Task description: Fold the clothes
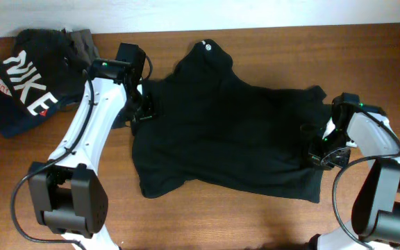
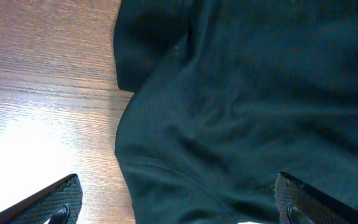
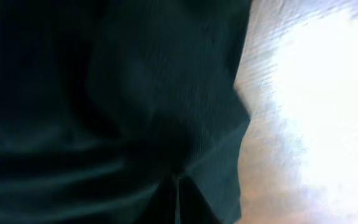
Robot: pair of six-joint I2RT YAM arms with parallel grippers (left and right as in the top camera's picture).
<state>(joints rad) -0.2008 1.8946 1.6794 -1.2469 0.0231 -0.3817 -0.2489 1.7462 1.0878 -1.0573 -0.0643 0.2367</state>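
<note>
Found black T-shirt (image 1: 228, 132) spread across middle of counter (image 1: 207, 222), collar toward far edge, white round mark (image 1: 203, 46) up top. Saw it rumpled, hem uneven along near side, one flap doubled over at the left; no clean fold made. Judged task barely started: sleeves and sides to bring in, then the halving, all left.

Noted left gripper (image 2: 178, 202) wide open, holding nothing, hovering over shirt's left edge, one finger above bare wood and the other above cloth. Noted right gripper (image 1: 323, 154) closed at shirt's right edge; from right wrist view, creases ran into the shut fingertips, so probably pinching fabric there, though too dark to be sure how much.

Spotted dark NIKE garment (image 1: 26, 87) bunched at far left corner of counter, grey garment (image 1: 85, 43) tucked behind it. Placed both just beside left arm, apart from the T-shirt. Reckoned them a snag risk for left arm swinging outward. Saw nothing else on the wood around the shirt.
</note>
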